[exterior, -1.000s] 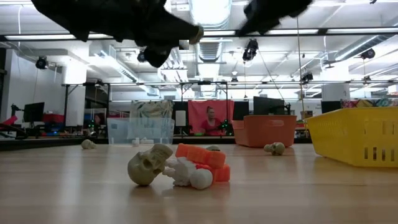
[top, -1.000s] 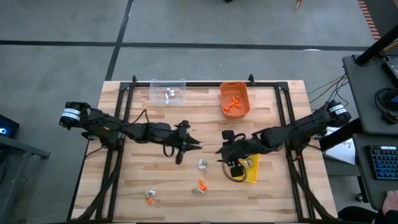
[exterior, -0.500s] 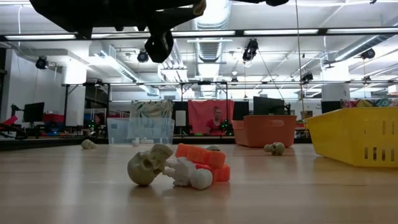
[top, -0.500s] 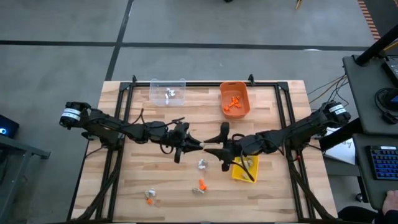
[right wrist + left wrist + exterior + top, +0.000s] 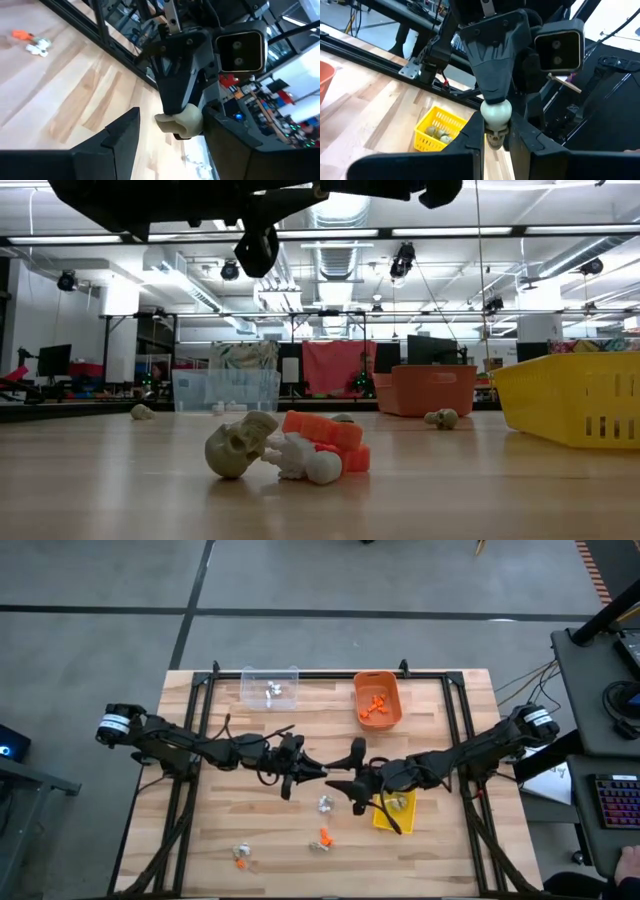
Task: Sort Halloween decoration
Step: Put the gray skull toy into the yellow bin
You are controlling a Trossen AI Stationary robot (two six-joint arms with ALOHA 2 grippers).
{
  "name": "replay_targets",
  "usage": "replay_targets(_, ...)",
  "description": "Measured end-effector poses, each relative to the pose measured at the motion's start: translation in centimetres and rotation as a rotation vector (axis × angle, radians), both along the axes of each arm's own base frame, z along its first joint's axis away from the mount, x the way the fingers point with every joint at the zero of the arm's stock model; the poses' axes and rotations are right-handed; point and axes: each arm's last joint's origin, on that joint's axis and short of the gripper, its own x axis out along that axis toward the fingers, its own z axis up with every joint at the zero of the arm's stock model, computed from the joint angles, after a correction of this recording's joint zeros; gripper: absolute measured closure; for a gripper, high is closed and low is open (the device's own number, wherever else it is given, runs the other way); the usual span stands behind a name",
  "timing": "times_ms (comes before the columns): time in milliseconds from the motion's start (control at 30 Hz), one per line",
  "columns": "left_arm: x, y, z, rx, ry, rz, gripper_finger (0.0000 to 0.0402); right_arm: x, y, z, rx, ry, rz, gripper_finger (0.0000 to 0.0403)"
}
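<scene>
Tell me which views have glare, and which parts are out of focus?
Low view: ceiling lights glare, the arms are dark silhouettes, the skull trinket is sharp. Left wrist view: the left hand near the lens is soft. High view: even light, no glare.

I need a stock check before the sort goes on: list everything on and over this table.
Clear bin: one, see-through, far edge, white trinkets inside.
Orange bin: one, orange, far edge beside the clear bin, orange trinkets inside.
Yellow bin: one, yellow, partly under the right arm, tan-grey trinkets inside.
Loose trinkets: three small groups, orange, white and tan, on the half of the table away from the clear and orange bins.
Skull: one, cream, held above mid-table.
Table: one, light wood.
Left gripper: one, dark, mid-table, shut on the skull.
Right gripper: one, dark, open, fingers either side of the skull.
</scene>
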Motion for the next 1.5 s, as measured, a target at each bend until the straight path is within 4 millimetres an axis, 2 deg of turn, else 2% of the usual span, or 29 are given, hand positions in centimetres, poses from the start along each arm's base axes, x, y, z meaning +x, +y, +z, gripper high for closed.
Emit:
replay_targets(400,0.0,0.1,0.2,-0.002,-0.017,0.006,0.0377,0.4,-0.9,0.3,-0.030,-0.006,-0.034,0.0200)
replay_targets(967,0.0,0.2,0.2,0.007,-0.019,0.032,0.0377,0.5,-1.1,0.5,-0.034,-0.008,0.008,0.0202)
replay_targets(1500,0.0,0.2,0.2,0.011,-0.018,0.032,0.0367,0.6,-1.5,0.5,-0.024,-0.007,-0.007,0.0282)
